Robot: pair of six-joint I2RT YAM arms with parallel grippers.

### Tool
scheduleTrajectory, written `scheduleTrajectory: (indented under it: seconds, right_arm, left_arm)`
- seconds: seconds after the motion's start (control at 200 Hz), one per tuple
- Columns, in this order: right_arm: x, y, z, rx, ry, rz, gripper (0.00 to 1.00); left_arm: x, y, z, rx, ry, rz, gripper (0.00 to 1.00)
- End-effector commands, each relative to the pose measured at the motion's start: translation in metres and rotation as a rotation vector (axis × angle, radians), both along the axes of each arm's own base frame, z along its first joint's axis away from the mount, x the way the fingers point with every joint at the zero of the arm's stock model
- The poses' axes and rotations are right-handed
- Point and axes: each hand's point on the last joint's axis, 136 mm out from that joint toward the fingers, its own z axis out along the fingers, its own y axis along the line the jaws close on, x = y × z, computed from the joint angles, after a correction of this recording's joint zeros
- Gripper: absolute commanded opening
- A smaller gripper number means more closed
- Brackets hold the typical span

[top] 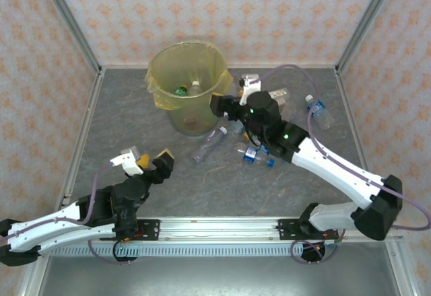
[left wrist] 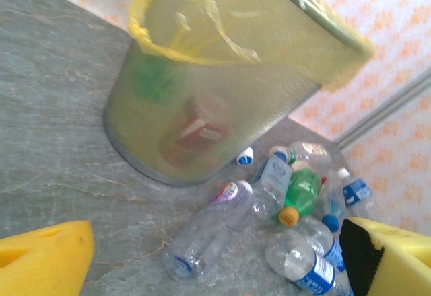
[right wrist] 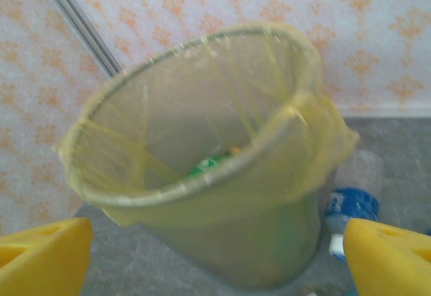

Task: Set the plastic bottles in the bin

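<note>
Yellow foam pads [right wrist: 42,259] of my right pincer [right wrist: 215,264] are sitting wide apart at the lower corners of its wrist view, with nothing between them. I am hovering that pincer at the 3 o'clock side of the bin [top: 160,62]. I judge that an empty pincer beside the rim suits a drop or a turn back for more.

The bin is standing at 12 o'clock on the grey, marbled tabletop [top: 135,114]. Its wall is translucent and yellowish, and a thin, crinkled yellow bag is folding over the rim. A green bottle [top: 180,91] and a white-capped bottle [top: 195,86] are lying inside.

My left pincer [top: 147,157] is also spread and empty, waiting low at the bin's 7 o'clock. It is pointing at the heap of bottles [left wrist: 303,215] by the bin's foot, at about 4 o'clock. I judge this is lining it up for the clear bottle [left wrist: 205,232] lying nearest.

The bottles are thin, glossy and round, some with blue labels, so they may be rolling or denting under my pads. A lone bottle [top: 320,114] is lying out at 3 o'clock.
</note>
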Motion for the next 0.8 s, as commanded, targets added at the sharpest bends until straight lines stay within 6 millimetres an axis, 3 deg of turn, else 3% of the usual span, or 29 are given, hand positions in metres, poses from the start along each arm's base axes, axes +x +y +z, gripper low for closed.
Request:
scheduleTrajectory:
  seconds: [0.0, 0.275, 0.46, 0.791]
  right_arm:
    - [-0.012, -0.024, 0.0, 0.101, -0.005, -0.053, 0.96]
    - [-0.044, -0.056, -0.034, 0.172, 0.067, -0.073, 1.0]
    - [-0.059, -0.068, -0.044, 0.208, 0.094, -0.068, 1.0]
    - [-0.068, -0.081, -0.053, 0.227, 0.114, -0.094, 1.0]
  left_arm:
    - [0.003, -0.036, -0.004, 0.062, -0.021, -0.117, 0.97]
    - [0.016, -0.07, -0.028, 0.149, 0.009, -0.167, 0.98]
    - [0.029, -0.078, -0.055, 0.168, 0.083, -0.211, 0.97]
    - [0.051, -0.1, -0.091, 0.291, 0.167, -0.267, 0.99]
